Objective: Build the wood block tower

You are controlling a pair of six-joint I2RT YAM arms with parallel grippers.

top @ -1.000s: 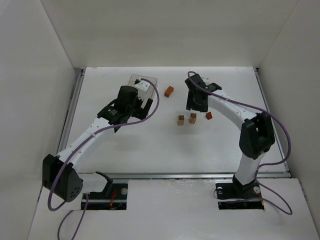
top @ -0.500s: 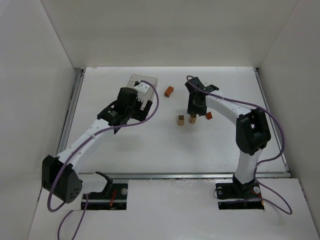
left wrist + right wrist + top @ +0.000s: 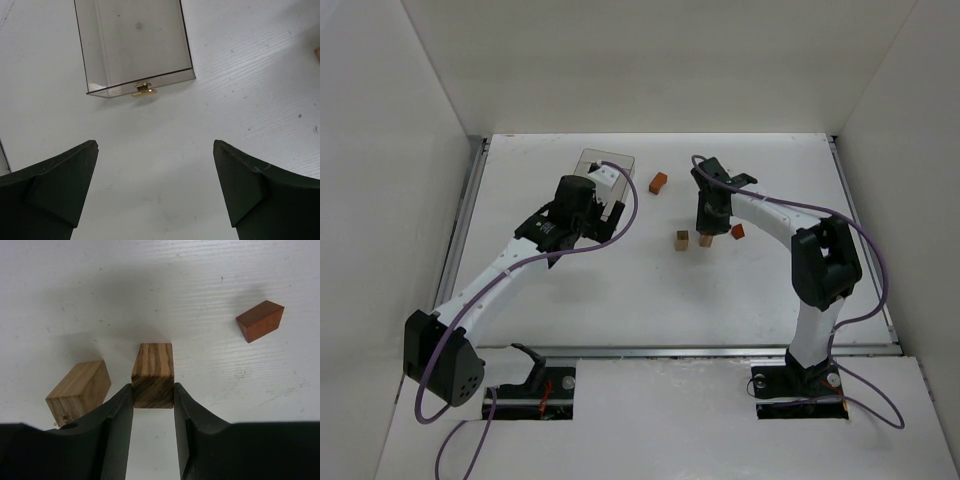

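Note:
No stacked tower shows; the wood blocks lie apart on the white table. My right gripper [image 3: 708, 228] is shut on a tan striped block [image 3: 152, 375], its fingers pressed on both sides, and the block rests on the table. A second tan block [image 3: 79, 390] lies just left of it, also seen from above [image 3: 681, 240]. A reddish-orange block [image 3: 260, 320] lies to the right, also seen from above [image 3: 737, 231]. Another orange block [image 3: 659, 181] lies farther back. My left gripper [image 3: 155, 165] is open and empty over bare table.
A clear plastic box [image 3: 135, 45] with a small brass latch [image 3: 144, 91] lies just beyond my left gripper, at the back left in the top view [image 3: 605, 168]. White walls enclose the table on three sides.
My right gripper has come down over the right tan block and now has its fingers on both sides of it. The left arm has hardly moved.

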